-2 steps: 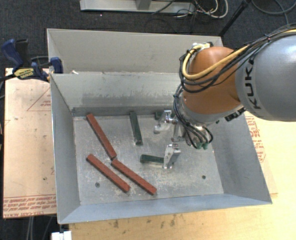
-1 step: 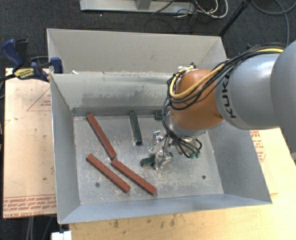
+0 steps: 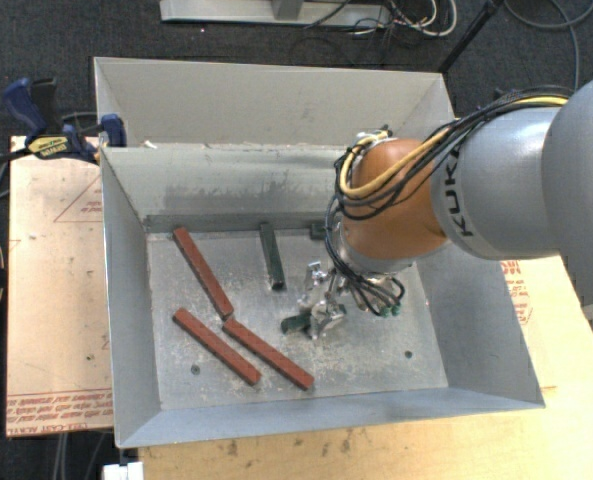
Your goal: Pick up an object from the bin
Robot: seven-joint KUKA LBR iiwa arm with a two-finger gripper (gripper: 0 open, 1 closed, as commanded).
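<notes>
Three red-brown bars [image 3: 202, 271] | arm [image 3: 516, 183] marked KUKA | gripper [image 3: 321, 316] state: cannot tell

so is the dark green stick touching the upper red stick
Apart. The camera view shows a strip of bare bin floor between the dark green stick and the upper red stick along their whole length.

Sticks [image 3: 201, 271] left in bin [image 3: 126, 298], bar [image 3: 271, 255] behind, pincer [image 3: 321, 318] right
</notes>
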